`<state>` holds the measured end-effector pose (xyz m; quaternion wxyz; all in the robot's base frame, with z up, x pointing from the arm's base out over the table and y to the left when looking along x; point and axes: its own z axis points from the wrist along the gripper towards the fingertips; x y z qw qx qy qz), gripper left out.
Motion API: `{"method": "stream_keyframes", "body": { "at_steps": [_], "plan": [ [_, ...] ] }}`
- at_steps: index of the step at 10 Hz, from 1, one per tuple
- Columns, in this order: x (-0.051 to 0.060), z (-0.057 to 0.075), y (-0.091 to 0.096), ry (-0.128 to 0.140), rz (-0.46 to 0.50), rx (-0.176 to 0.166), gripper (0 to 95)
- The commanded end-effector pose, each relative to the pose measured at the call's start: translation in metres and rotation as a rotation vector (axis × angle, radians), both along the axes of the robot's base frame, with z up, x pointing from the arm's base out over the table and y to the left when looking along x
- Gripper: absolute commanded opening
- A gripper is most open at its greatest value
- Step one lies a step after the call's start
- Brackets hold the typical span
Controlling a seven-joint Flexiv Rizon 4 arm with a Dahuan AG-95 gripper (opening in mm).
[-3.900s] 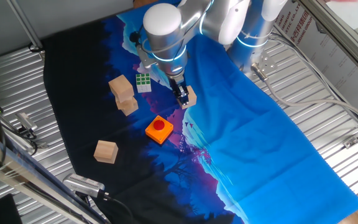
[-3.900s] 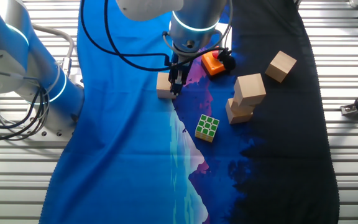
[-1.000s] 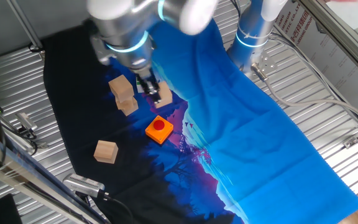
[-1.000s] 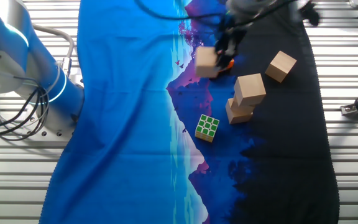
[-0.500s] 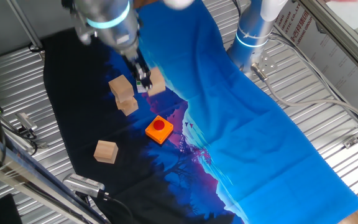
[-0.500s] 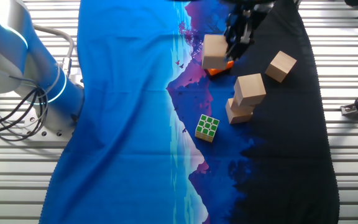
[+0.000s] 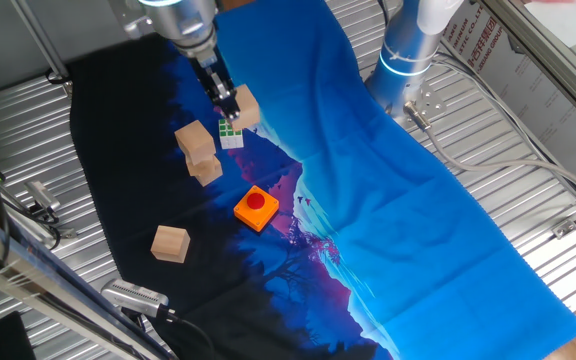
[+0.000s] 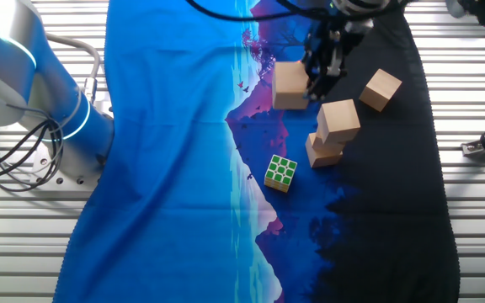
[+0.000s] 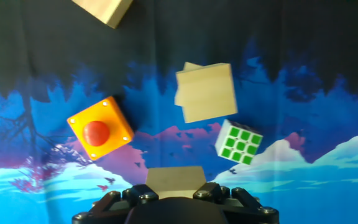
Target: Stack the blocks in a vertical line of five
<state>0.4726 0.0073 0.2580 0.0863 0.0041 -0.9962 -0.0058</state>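
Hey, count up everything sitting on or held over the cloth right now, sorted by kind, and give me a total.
Plain wooden blocks: 4 (one in the gripper at, two stacked at and, one loose at)
Orange square with red button: 1
Green-and-white puzzle cube: 1
Total: 6
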Motion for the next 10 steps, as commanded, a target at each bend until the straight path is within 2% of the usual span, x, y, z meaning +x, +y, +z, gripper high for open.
{"method": "stream_keyframes", "body": {
  "at_steps": [1,10],
  "plan": [
    [-0.0025,0.0001,0.0018,0.004,-0.002,-0.005,0.0],
    [-0.0107,0.0065,0.0097,0.022,-0.021,-0.005,0.0]
  ]
}}
